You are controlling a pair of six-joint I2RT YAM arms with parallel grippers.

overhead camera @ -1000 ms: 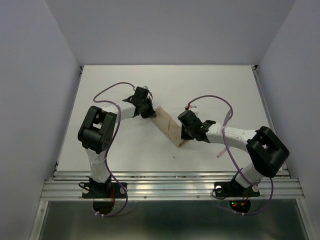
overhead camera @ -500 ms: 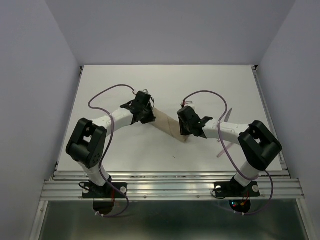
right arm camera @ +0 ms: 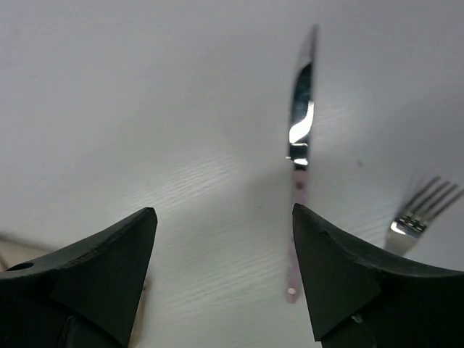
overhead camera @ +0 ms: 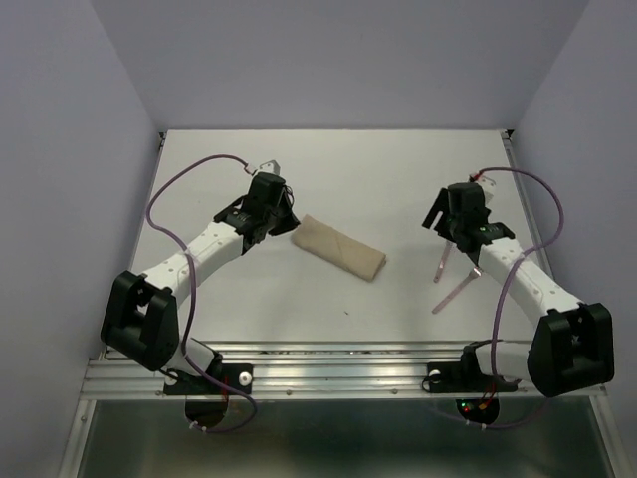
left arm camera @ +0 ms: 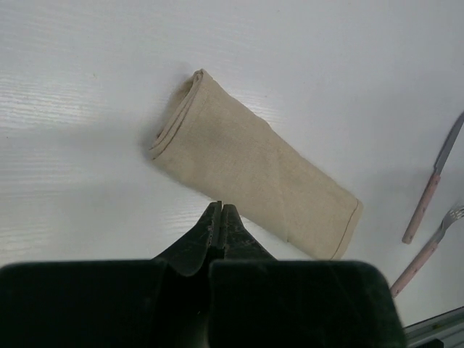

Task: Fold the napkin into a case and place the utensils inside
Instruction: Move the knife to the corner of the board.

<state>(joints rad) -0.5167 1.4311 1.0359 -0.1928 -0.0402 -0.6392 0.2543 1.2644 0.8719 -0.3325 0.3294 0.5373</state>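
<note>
The napkin (overhead camera: 340, 249) lies mid-table folded into a narrow tan case (left arm camera: 254, 170), slanting from far left to near right. My left gripper (overhead camera: 287, 221) hovers just off its far-left end, shut and empty, with its tips (left arm camera: 220, 208) above the cloth's long edge. The utensils lie to the right: a knife (overhead camera: 441, 264) and a fork (overhead camera: 456, 291), both with pink handles. My right gripper (overhead camera: 453, 237) is open above the knife's blade end. In the right wrist view the knife (right arm camera: 301, 123) runs just inside the right finger (right arm camera: 326, 254), the fork (right arm camera: 420, 210) beyond it.
The white table (overhead camera: 328, 169) is bounded by raised side rails and a metal rail (overhead camera: 338, 363) along the near edge. Purple cables loop over both arms. The fork and knife (left arm camera: 433, 190) lie close to the table's right side.
Both grippers have left the napkin. The right arm swung right to above the knife and opened its jaws. The left arm rose near the napkin's far-left end, still shut.
</note>
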